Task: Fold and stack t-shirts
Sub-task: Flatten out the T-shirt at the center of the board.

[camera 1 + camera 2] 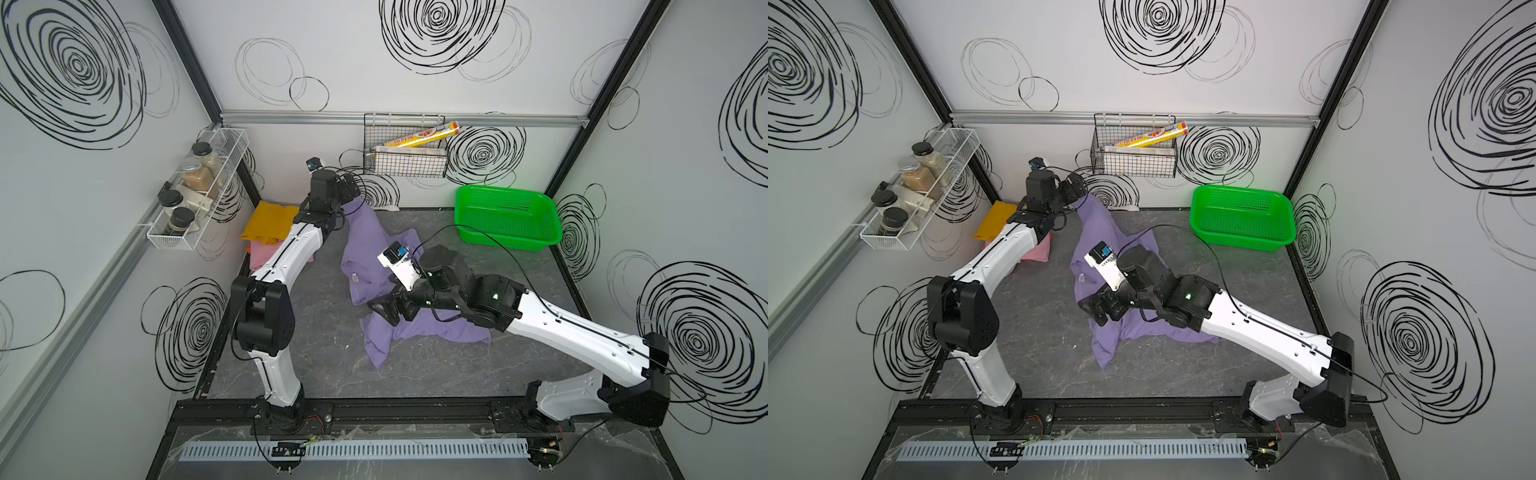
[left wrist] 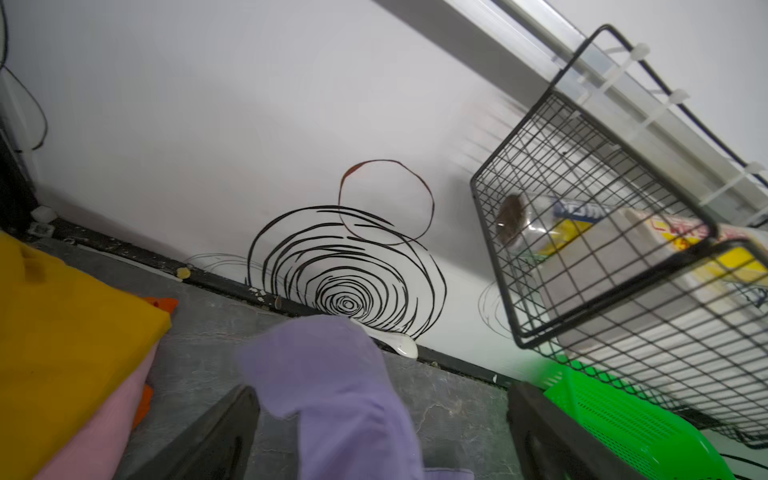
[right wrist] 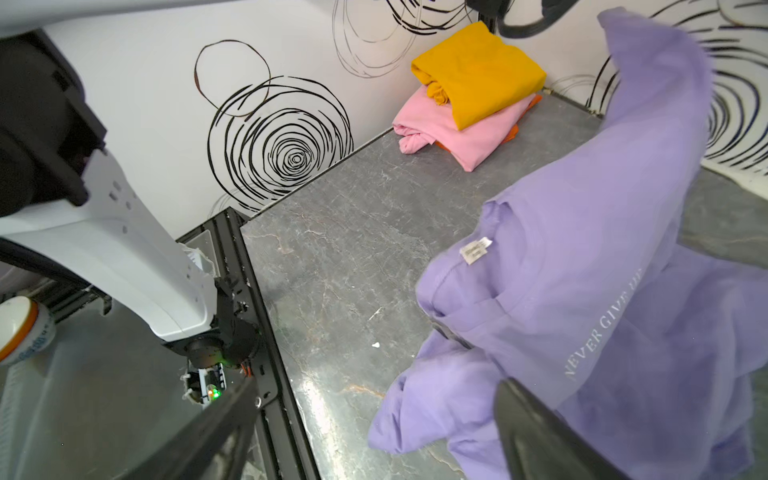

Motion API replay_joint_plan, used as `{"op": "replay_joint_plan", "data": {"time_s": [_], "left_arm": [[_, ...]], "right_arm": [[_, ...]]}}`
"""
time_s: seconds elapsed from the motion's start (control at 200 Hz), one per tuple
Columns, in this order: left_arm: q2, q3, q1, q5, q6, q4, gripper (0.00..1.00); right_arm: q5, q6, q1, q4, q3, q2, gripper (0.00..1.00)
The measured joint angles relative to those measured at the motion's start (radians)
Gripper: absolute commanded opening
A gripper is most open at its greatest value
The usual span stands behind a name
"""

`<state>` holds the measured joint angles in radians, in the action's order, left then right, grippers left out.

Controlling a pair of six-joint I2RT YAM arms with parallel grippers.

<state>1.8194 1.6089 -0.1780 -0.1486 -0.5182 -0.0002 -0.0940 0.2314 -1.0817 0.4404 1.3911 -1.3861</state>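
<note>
Two folded shirts are sitting as a stack well apart from the green basket (image 1: 511,243), along the same back wall. The mustard-yellow t-shirt (image 3: 478,70) is lying on the pink t-shirt (image 3: 453,133), and an orange item (image 3: 512,134) is showing beneath them. Judged from this, the stack is serving as the destination for finished shirts.

The lavender t-shirt (image 1: 374,253) is lying crumpled on the table (image 1: 324,340) between the basket and that stack, not yet folded. One end is standing raised at the left gripper (image 2: 380,388), whose jaws are standing wide apart with cloth hanging loose between them, unclamped. The right gripper (image 3: 376,384) is hovering well above the shirt's middle folds, nearer the robot than the basket is. Its jaws are likewise standing apart, with cloth lying beyond the fingers (image 3: 540,436), gripping nothing. Probably the garment is being laid out for flattening.

White chest lettering is reading "NEVER GIVE", followed by a word starting with U that is blurring out. The neck label (image 3: 476,249) is carrying print too small to read.
</note>
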Motion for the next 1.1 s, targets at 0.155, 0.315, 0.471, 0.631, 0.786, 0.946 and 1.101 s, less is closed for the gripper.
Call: {"op": "replay_joint_plan", "data": {"time_s": [0.155,0.315,0.471,0.631,0.786,0.946,1.101], "left_arm": [[-0.069,-0.048,-0.010,-0.029,0.007,0.000,0.99],[-0.135,-0.054,-0.014,-0.048,0.008,-0.050,0.99],[-0.207,-0.050,-0.027,-0.041,-0.003,-0.182,0.99],[-0.292,-0.070,-0.073,0.005,-0.021,-0.302,0.99],[-0.386,-0.216,-0.096,0.099,-0.063,-0.354,0.99],[-0.354,-0.373,-0.096,0.155,-0.082,-0.389,0.99],[-0.286,-0.491,-0.095,0.187,-0.093,-0.379,0.99]], "right_arm": [[0.034,-0.018,0.000,0.005,0.004,-0.013,1.00],[0.217,-0.005,0.002,0.050,0.050,-0.013,1.00],[0.382,0.061,0.048,0.086,0.069,-0.014,0.99],[0.409,0.145,0.186,0.092,0.027,-0.020,0.98],[0.389,0.187,0.282,0.092,-0.014,-0.042,0.98],[0.353,0.207,0.299,0.090,-0.049,-0.047,0.98],[0.316,0.230,0.306,0.077,-0.100,-0.047,0.98]]}}
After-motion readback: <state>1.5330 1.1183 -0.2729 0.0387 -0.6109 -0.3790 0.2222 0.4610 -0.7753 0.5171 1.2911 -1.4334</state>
